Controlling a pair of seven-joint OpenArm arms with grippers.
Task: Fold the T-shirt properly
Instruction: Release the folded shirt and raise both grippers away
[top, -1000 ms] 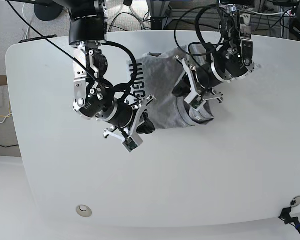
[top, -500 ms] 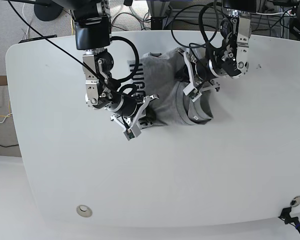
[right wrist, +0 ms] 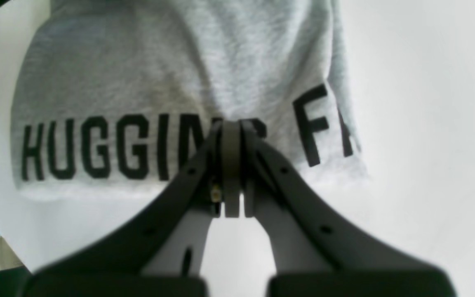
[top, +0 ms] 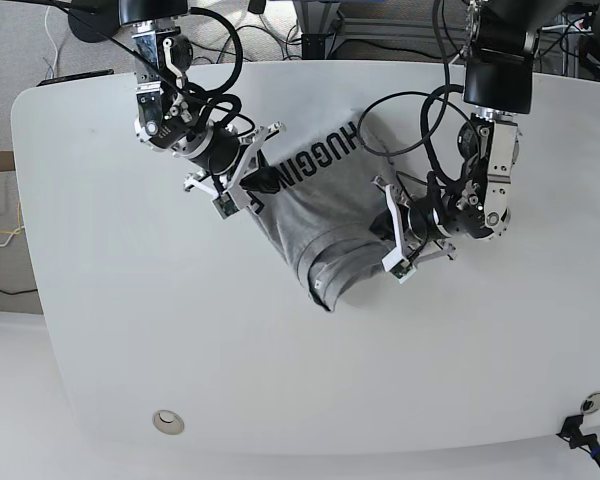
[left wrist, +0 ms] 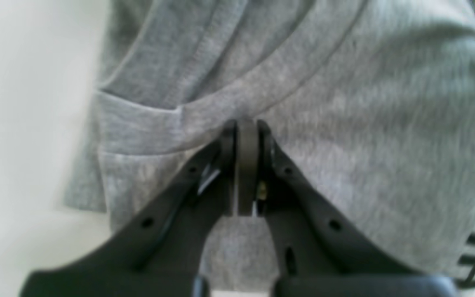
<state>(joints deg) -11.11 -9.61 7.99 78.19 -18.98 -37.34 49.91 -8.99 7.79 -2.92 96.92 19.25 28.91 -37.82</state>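
Note:
The heather-grey T-shirt [top: 315, 215] is held up over the middle of the white table [top: 280, 360], stretched on a slant between both arms. Its black lettering [top: 320, 158] runs along the far edge. My right gripper [top: 267, 181], on the base view's left, is shut on the lettered edge; the right wrist view shows its tips [right wrist: 231, 123] pinched on the T-shirt [right wrist: 138, 74] amid "HUGGING FA". My left gripper [top: 378, 223] is shut on a fold at the garment's right side. Seen from the left wrist, the gripper [left wrist: 245, 123] bites the T-shirt [left wrist: 365, 123] beside a hemmed sleeve [left wrist: 146, 128].
Cables and stand bases [top: 310, 30] crowd the floor behind the table's far edge. A round grommet [top: 167, 421] sits near the front left edge and a black cable plug [top: 578, 432] at the front right corner.
The right gripper has carried the lettered edge toward the far side. The left gripper has pulled its fold toward the near side. The shirt has swung round and stretched out between them.

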